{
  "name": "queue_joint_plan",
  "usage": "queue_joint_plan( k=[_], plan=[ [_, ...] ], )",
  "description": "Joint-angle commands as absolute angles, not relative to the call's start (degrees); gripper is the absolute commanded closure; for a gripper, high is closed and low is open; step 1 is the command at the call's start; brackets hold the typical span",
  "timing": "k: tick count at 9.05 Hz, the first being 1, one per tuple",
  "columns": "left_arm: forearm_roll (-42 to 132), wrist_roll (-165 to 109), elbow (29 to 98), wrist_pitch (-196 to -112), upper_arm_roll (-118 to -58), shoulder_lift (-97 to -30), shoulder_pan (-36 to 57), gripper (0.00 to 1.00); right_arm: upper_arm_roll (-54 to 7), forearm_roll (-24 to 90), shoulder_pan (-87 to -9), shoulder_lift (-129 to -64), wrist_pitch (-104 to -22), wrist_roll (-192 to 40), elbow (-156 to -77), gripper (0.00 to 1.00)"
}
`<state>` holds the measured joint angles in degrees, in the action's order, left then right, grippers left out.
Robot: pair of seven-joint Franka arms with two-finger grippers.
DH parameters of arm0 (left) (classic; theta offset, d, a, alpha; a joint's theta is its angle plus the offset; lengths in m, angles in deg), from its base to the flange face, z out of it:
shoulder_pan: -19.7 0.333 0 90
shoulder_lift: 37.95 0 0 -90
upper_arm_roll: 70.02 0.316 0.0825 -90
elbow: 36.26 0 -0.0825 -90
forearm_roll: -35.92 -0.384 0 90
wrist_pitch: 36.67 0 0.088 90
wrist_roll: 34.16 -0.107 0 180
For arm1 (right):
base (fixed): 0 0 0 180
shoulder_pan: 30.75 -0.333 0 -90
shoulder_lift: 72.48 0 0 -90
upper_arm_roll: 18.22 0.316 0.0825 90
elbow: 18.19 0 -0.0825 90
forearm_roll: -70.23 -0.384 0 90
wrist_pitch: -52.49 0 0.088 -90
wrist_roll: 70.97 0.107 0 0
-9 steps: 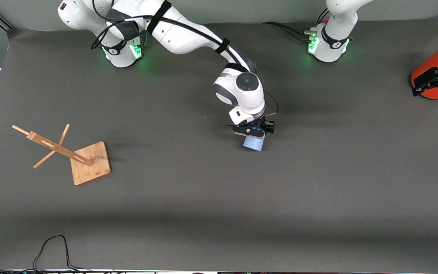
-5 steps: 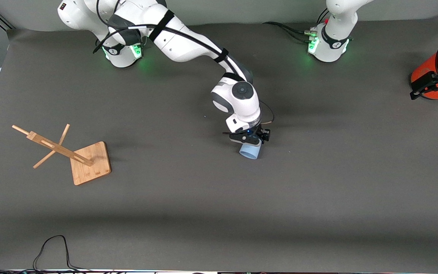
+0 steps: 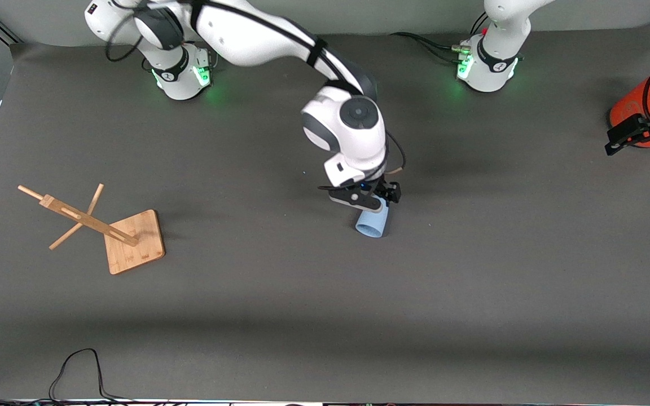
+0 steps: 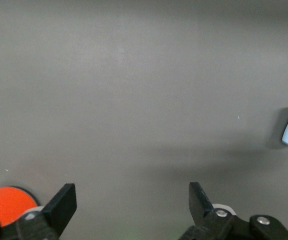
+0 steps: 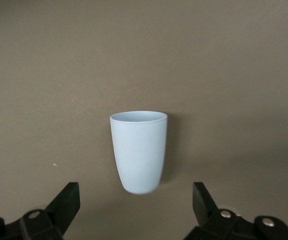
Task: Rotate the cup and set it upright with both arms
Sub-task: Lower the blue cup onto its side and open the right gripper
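Hovering with my right gripper spread wide well above the cup, I judged it lying sideways, uprighting undone, while my left gripper waited spread by the orange cylinder.

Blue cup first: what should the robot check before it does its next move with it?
1. Right gripper let go of the cup: ok, fingers open and apart from it.
2. Cup upright: not ok, it lies on its side on the table, mouth toward the front camera.
3. Right gripper clear of the cup: ok, it hangs well above the cup.
4. Left gripper ready: ok, open, waiting over the orange cylinder.
5. Wooden rack out of the way: ok, at the right arm's end.
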<state>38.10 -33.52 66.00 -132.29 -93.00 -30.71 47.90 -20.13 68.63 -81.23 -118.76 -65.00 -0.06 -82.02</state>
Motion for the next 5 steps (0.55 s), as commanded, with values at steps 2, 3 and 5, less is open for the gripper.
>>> queue_joint_plan(
  k=[2, 3, 5],
  plan=[
    [37.68, -10.49, 63.51, -134.14, -99.44, -37.13, 45.98, 0.00, -19.89, 65.74, -71.92, -105.48, -51.55, -15.88, -87.00, 0.00],
    [37.07, -0.77, 61.84, -134.06, -101.64, -40.37, 43.89, 0.00, -19.98, 65.57, -67.18, -102.22, -44.96, -25.17, -87.01, 0.00],
    [29.89, 20.24, 54.14, -132.83, -102.10, -51.24, 34.16, 0.00, -20.16, 65.66, -59.88, -96.59, -39.12, -34.71, -88.23, 0.00]
  ],
)
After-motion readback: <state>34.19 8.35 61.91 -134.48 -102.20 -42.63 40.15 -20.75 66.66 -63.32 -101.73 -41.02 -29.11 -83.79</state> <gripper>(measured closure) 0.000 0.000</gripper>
